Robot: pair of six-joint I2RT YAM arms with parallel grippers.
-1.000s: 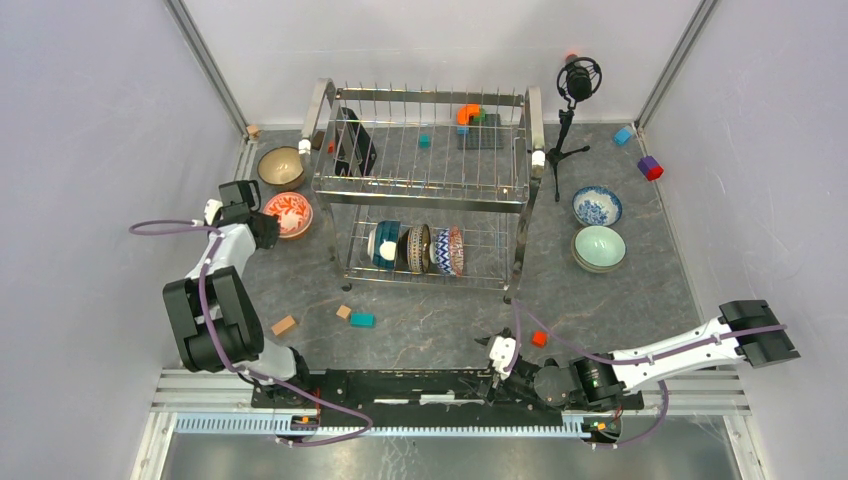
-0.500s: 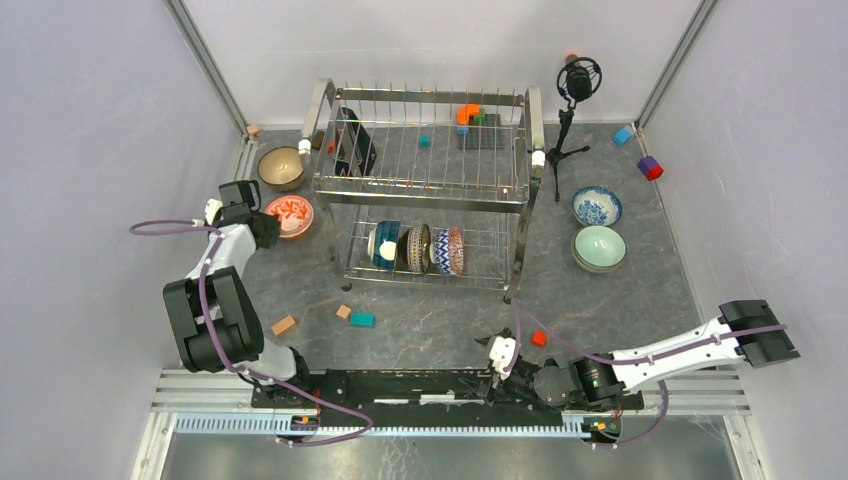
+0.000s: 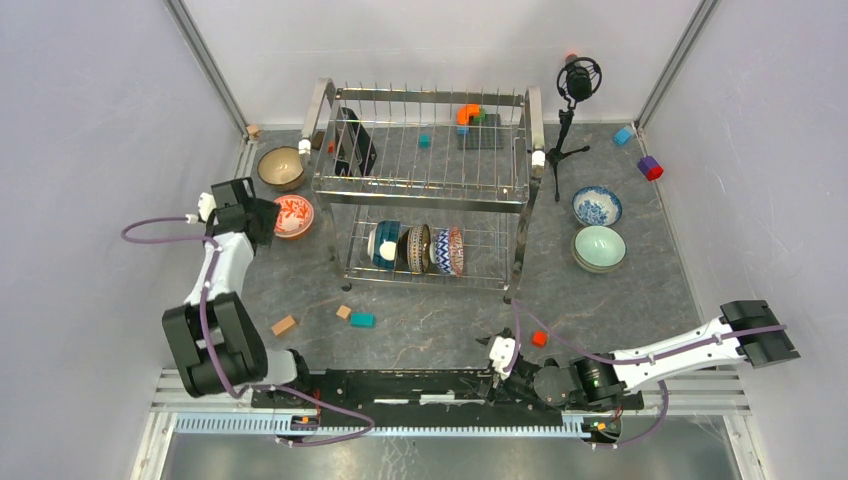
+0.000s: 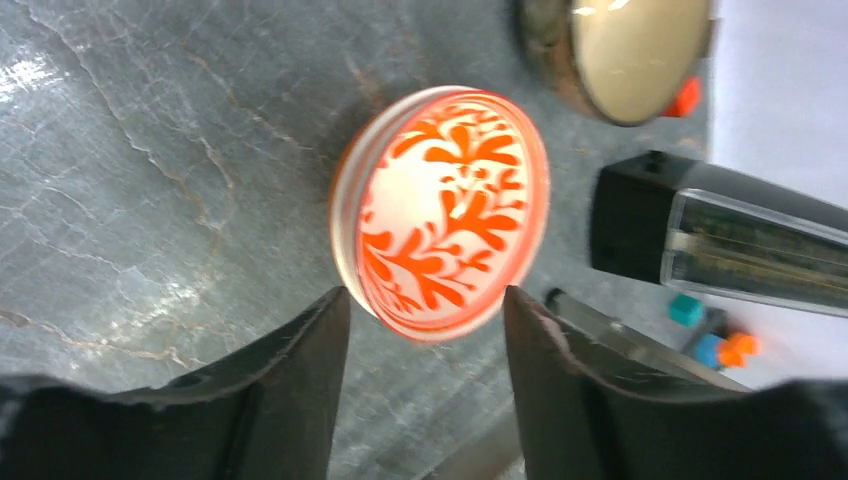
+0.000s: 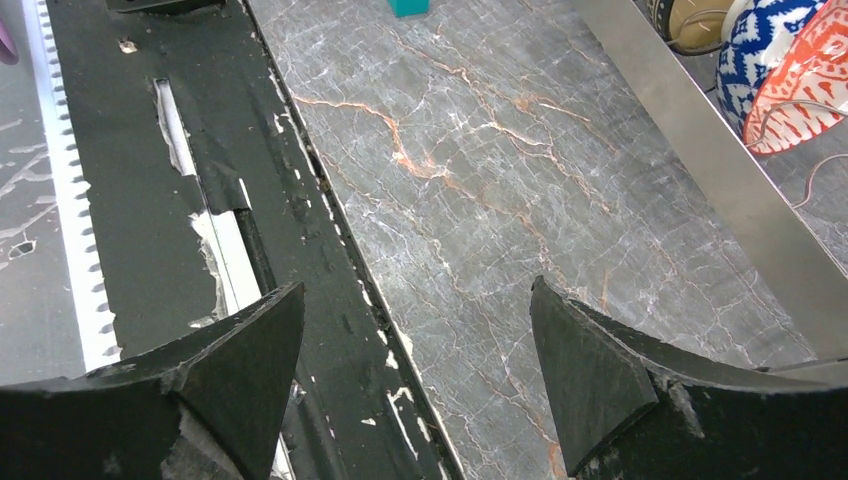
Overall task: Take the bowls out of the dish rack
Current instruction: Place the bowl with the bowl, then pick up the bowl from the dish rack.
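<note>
Live now: the left gripper is seen with its fingers spread wide and nothing clamped. The red bowl is set on the table, its near rim lying ahead of the fingertips; whether a pad is touching it cannot be told. In the top view the left gripper is found at 9 o'clock of the rack, with the red bowl just beside it toward 3 o'clock and the brown bowl near at 12. Across the way, the blue bowl and green bowl are seen on the table at 3 o'clock of the rack, so four are judged unloaded. The right gripper is held fully open and empty too, low by the arm bases. What is left to be fetched: the racked bowls, stood on edge on the lower tier, the row running 9 to 3. Here is the relation to be watched: from the left gripper the row lies toward 4 o'clock, from the right gripper toward 11, and the right is judged a little nearer to the row's 3 o'clock end. A pinch across an upturned rim from above is likely called for.
</note>
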